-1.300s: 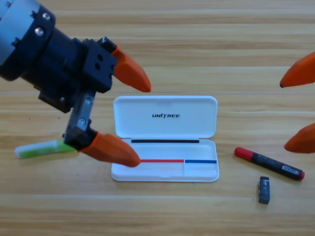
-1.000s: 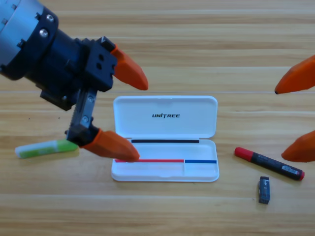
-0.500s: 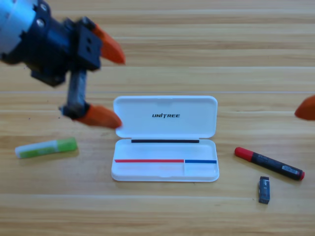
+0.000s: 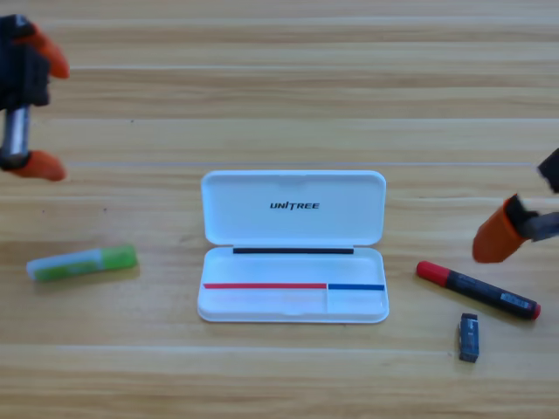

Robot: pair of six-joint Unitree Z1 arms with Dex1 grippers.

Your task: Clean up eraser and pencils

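Nearest the viewer, the eraser (image 4: pixel 469 336) lies on the table (image 4: pixel 279 87), just below the black pencil (image 4: pixel 479 291) with its red cap. The open white case (image 4: pixel 293 245) sits mid-table; the green pencil (image 4: pixel 81 263) lies to its left. Right pincer (image 4: pixel 507 231) hovers above the black pencil, gap unclear. Left pincer (image 4: pixel 44 109), at the far-left edge, is wide open and empty.

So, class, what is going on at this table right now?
Nothing is packed yet. The white case lies open and empty mid-table. The green pencil lies to its left; the black pencil with the red cap and the eraser lie to its right. The left gripper, jaws apart, sits at the left edge holding nothing. The right gripper shows at the right edge, just above the black pencil.
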